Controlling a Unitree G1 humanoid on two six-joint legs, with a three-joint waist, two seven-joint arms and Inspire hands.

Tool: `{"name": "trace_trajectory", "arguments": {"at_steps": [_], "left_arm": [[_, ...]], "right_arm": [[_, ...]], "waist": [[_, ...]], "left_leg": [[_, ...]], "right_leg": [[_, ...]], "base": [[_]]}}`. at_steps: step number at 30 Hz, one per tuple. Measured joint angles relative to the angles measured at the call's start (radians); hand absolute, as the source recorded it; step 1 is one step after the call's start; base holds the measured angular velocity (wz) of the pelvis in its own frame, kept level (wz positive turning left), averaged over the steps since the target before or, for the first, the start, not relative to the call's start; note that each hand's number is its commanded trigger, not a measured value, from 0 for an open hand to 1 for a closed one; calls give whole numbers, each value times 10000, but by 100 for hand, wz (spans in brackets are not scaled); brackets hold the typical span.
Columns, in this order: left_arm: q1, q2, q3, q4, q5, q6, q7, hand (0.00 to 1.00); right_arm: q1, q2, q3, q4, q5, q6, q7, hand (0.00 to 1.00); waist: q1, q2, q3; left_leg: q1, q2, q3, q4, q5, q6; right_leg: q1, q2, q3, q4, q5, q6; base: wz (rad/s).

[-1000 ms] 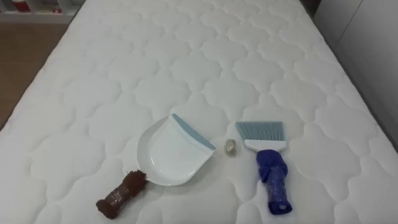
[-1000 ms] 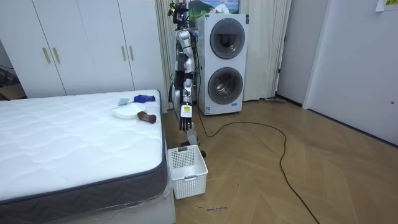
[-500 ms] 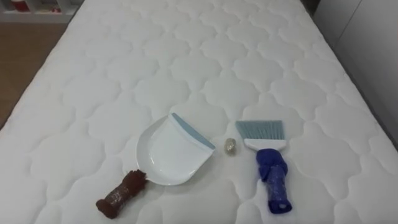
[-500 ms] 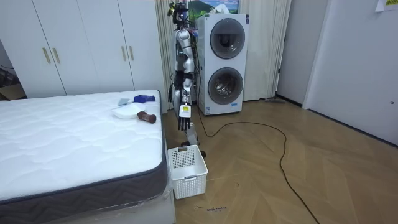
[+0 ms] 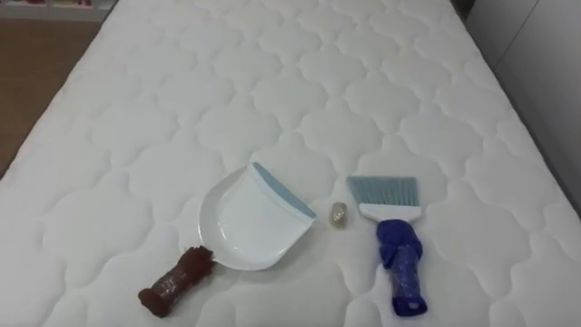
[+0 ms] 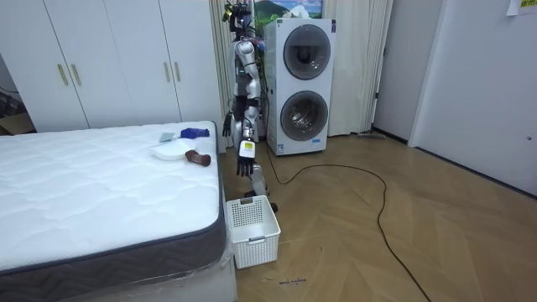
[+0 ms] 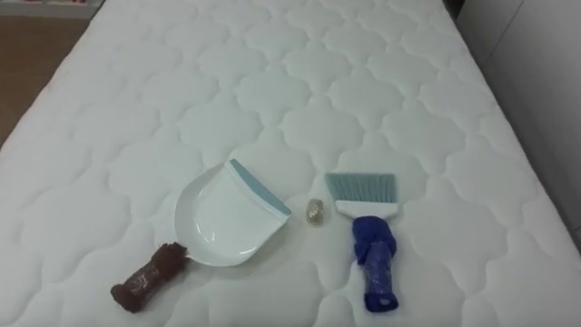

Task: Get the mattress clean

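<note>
On the white quilted mattress (image 5: 272, 82) lies a white dustpan (image 5: 250, 222) with a pale blue lip and a brown-wrapped handle (image 5: 174, 283) that points toward me. To its right lies a brush (image 5: 392, 236) with pale blue bristles and a blue-wrapped handle. Between the two sits a small crumpled ball of litter (image 5: 338, 214), touching neither. In the room view I stand at the bed's end by the dustpan (image 6: 170, 152). My left hand (image 6: 243, 165) hangs by my side, fingers straight down. My right hand (image 6: 226, 126) is a little above the mattress edge.
A white slatted basket (image 6: 252, 228) stands on the wood floor at the bed's corner, just below me. Stacked washing machines (image 6: 302, 84) are behind me and wardrobes (image 6: 109, 59) beyond the bed. A strip of wood floor (image 5: 36, 64) runs along the mattress's left side.
The eye view has shifted slightly, so the camera moved. The dustpan, brush and litter lie as before. In the room view both arms have swung a little toward the bed.
</note>
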Motion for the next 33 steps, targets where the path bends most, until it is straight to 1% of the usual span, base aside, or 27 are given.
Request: {"name": "trace_trajectory", "arguments": {"at_steps": [1, 2, 3, 6, 9, 10, 12, 14, 15, 19, 25, 26, 27, 31, 33], "left_arm": [[-40, 0, 29, -80, 1, -82, 108, 0], [-99, 0, 72, -289, -3, -252, 312, 0], [-96, -3, 97, -483, -5, -297, 381, 0], [-103, 1, 110, -1500, -1, -828, 901, 0], [-135, 1, 18, -2319, 91, -1062, 1282, 0], [-129, 0, -30, -2529, 93, -1083, 1380, 0], [-133, 9, -309, -3255, 101, -1242, 1744, 0], [-134, 44, -513, -3450, 168, -1470, 1934, 0], [-133, 42, -558, -3521, 194, -1510, 1976, 0], [-144, 42, -698, -3762, 286, -1827, 2082, 0], [-218, 78, -1165, -4059, 289, -2056, 2215, 0], [-266, 147, -1298, -4059, 291, -2070, 2214, 0], [-294, 200, -1423, -4058, 290, -2103, 2211, 0], [-352, 303, -1777, -4056, 289, -2128, 2094, 0], [-371, 326, -1990, -4054, 290, -2128, 1944, 0]], "right_arm": [[-3, 1, 1, -6, 14, -79, -5, 0], [-9, 0, 4, -10, 60, -193, -6, 0], [-10, 2, 4, -15, 110, -228, -5, 0], [16, 3, 3, -17, 122, -404, 29, 0], [22, 2, 3, -51, 157, -511, 97, 0], [36, 1, 3, -58, 156, -558, 113, 0], [79, -1, 5, -126, 148, -583, 130, 0], [80, -2, 7, -165, 151, -594, 132, 0], [84, -1, 7, -169, 150, -606, 134, 0], [124, -2, 2, -189, 147, -662, 233, 0], [96, 1, 8, -189, 159, -789, 333, 0], [97, 0, 10, -186, 159, -809, 357, 0], [98, 0, 13, -184, 160, -823, 358, 0], [72, -5, 120, -186, 159, -875, 371, 0], [75, -3, 369, -185, 158, -875, 401, 0]], "waist": [[0, 6, -1], [-1, 28, 0], [-1, 41, 7], [-23, 88, 6], [-61, 114, -5], [-74, 119, -6], [-71, 149, -15], [-67, 181, -34], [-71, 188, -37], [-95, 184, -29], [-162, 46, 21], [-168, 26, 34], [-204, 6, 24], [-302, 16, 28], [-323, 39, 38]], "left_leg": [[-5, -2, 0, -1, 0, 0], [-8, -6, -3, -3, 0, 0], [-8, -6, -12, -3, 0, 0], [-12, -24, -110, -3, 1, 1], [-18, -24, -183, 0, 1, 1], [-21, -25, -191, 0, 1, 1], [-6, -25, -237, 2, 2, 2], [18, -27, -241, 1, 3, 3], [32, -28, -243, 0, 3, 3], [110, -17, -241, -2, 4, 3], [70, -26, -256, 0, 3, 3], [41, -24, -249, 1, 3, 3], [-26, -22, -224, 3, 3, 3], [-202, -13, -216, 8, 4, 5], [-215, -13, -211, 13, 6, 6]], "right_leg": [[25, 0, 8, -29, 12, 2], [54, 1, 39, -99, 40, 13], [65, 2, 55, -103, 48, 16], [102, -13, -56, -106, 57, 23], [122, -16, -139, -107, 58, 24], [124, -17, -163, -106, 58, 24], [127, -16, -178, -103, 58, 24], [156, -17, -172, -101, 57, 24], [155, -18, -173, -102, 57, 24], [147, -8, -173, -98, 57, 24], [125, -20, -212, -100, 59, 24], [98, -18, -212, -100, 60, 22], [39, -13, -204, -101, 65, 21], [-61, -1, -188, -115, 120, 21], [-110, -1, -161, -122, 125, 22]], "base": [[0], [0], [0], [4], [7], [9], [3], [0], [0], [0], [1], [0], [0], [0], [-5]]}}
